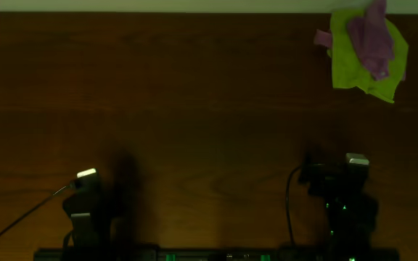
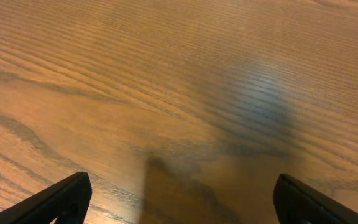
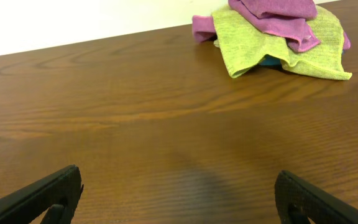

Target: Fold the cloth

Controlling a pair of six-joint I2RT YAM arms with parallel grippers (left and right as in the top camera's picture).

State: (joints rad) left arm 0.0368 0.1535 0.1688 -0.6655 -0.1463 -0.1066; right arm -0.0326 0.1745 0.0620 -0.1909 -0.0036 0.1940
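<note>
Dark wood-grain table (image 1: pixel 194 87) meets a pale wall (image 3: pixel 73 25); left end effector (image 2: pixel 182 180) and right end effector (image 3: pixel 178 174) spread wide.

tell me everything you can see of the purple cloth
The purple cloth looks like soft terry with a thin hemmed edge. It lies crumpled, unfolded, heaped on top of a lime-green cloth at the table's far right corner. A purple bit also shows under the green one's left edge. Only the green cloth is seen touching it.
</note>
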